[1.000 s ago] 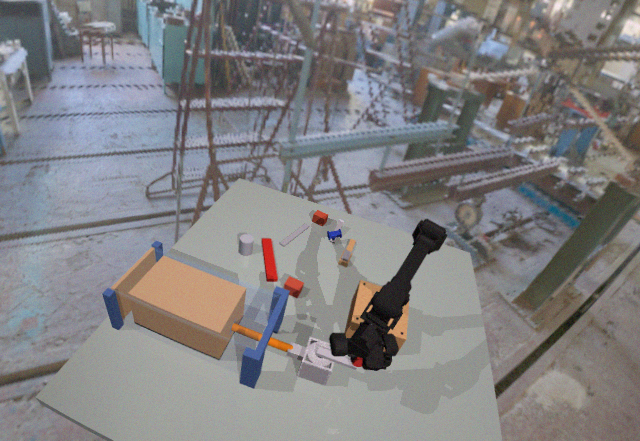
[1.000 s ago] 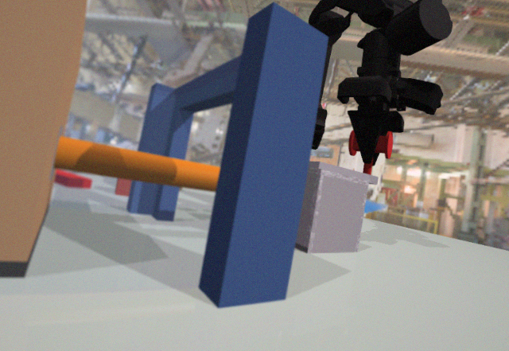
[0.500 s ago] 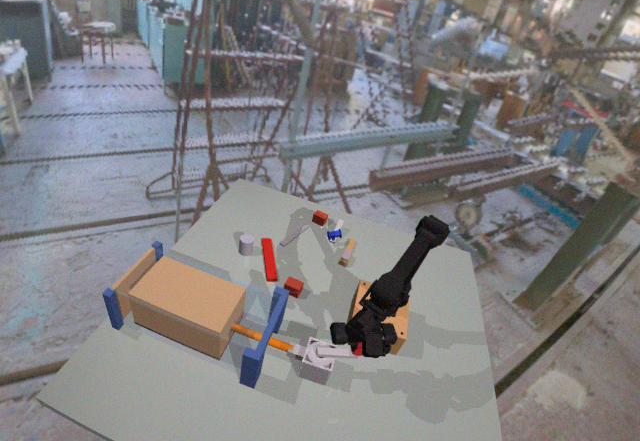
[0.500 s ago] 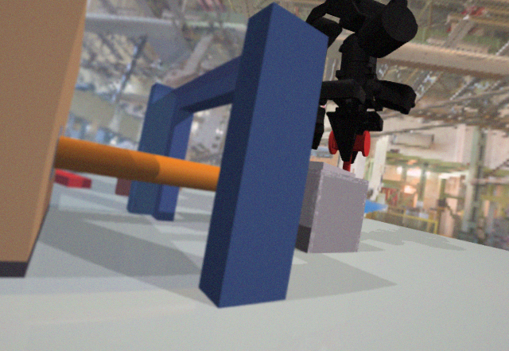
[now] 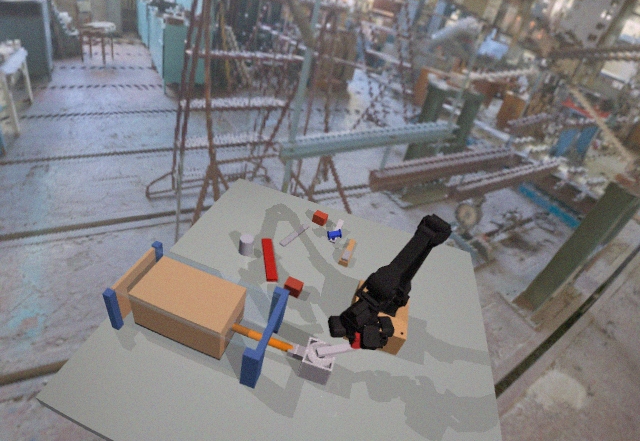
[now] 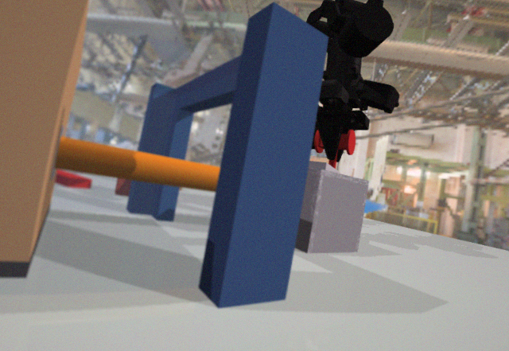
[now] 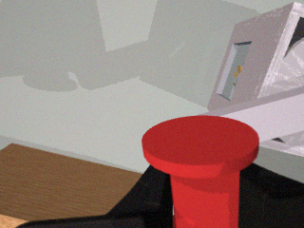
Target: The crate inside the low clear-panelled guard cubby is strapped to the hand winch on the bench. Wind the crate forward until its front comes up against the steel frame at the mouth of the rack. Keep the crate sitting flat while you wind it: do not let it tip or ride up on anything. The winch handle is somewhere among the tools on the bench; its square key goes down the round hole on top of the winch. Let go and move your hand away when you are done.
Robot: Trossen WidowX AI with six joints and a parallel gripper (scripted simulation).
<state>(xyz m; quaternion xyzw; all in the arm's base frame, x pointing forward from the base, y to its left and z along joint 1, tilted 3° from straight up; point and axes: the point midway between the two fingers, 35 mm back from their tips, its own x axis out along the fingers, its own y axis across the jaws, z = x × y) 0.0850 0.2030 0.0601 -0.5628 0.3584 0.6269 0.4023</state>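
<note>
The tan crate [image 5: 186, 287] [image 6: 33, 125] sits flat behind clear panels, its front apart from the blue steel frame [image 5: 248, 368] [image 6: 262, 154]. An orange strap [image 5: 263, 338] [image 6: 135, 167] runs from it under the frame's crossbar to the grey winch [image 5: 316, 369] [image 6: 337, 216] [image 7: 252, 62]. The winch handle's pale arm [image 5: 333, 349] [image 7: 271, 111] lies across the winch top, pointing toward the robot base; its key is hidden. My gripper [image 5: 356, 339] [image 6: 335, 154] [image 7: 186, 156] is shut on the handle's red knob [image 7: 199, 144], beside the winch.
A wooden base block [image 5: 395, 330] [image 7: 66, 176] stands close beside the gripper. Farther back lie a red bar [image 5: 269, 260], red blocks [image 5: 293, 286] [image 5: 320, 217], a grey cylinder [image 5: 246, 245], a flat grey bar [image 5: 293, 235], a blue spool [image 5: 334, 234] and a wooden piece [image 5: 344, 261].
</note>
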